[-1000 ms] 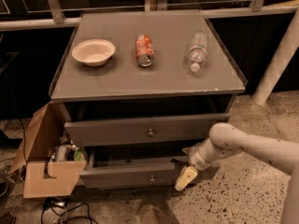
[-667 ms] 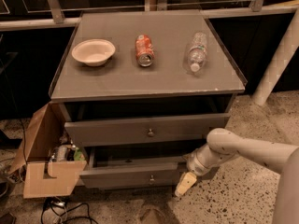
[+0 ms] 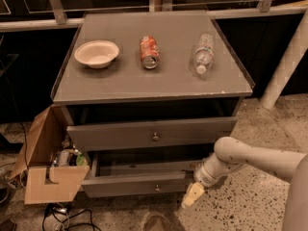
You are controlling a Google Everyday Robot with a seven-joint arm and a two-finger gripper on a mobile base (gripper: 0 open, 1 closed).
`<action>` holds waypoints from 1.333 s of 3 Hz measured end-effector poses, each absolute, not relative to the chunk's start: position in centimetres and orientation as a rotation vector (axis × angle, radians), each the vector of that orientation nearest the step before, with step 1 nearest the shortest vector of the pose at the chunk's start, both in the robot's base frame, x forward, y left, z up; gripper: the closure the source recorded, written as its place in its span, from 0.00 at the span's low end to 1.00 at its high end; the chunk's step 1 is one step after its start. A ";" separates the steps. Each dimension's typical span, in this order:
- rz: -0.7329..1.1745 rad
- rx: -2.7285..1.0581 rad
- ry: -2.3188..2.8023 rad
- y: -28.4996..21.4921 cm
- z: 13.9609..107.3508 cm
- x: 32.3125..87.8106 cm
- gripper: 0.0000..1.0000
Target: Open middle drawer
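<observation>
The grey cabinet has two drawer fronts in view. The upper, taller front (image 3: 120,134) with its knob (image 3: 155,136) stands slightly out. Below it the middle drawer (image 3: 130,185), a shallower grey front with a small round knob (image 3: 157,187), is pulled out further, and its dark inside shows above the front. My gripper (image 3: 192,196), on a pale arm coming in from the right, hangs at the right end of the middle drawer's front, right of the knob and pointing down toward the floor. The lowest drawer is hidden.
On the cabinet top (image 3: 120,85) lie a white bowl (image 3: 96,53), a red can (image 3: 149,51) on its side and a clear plastic bottle (image 3: 203,53). An open cardboard box (image 3: 48,177) with clutter stands left of the cabinet. Cables (image 3: 62,215) lie on the floor. A pale post (image 3: 288,57) stands at right.
My gripper has dropped a little lower and nearer the camera beside the middle drawer's right end. The drawer front has come out a little further.
</observation>
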State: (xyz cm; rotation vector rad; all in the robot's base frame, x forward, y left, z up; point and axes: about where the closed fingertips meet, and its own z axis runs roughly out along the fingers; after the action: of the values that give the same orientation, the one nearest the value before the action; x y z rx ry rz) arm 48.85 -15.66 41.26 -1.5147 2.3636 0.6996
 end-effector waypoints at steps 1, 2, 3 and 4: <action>0.730 -1.505 2.327 -16.9 43.5 47.2 0.00; 0.776 -1.505 2.294 -18.9 46.1 44.5 0.00; 0.760 -1.524 2.286 -18.3 46.2 45.1 0.00; 0.721 -1.539 2.259 -17.9 47.2 47.0 0.00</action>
State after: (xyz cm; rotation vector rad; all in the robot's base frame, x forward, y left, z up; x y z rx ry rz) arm 46.96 -17.89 47.20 -1.5393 2.2590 0.7209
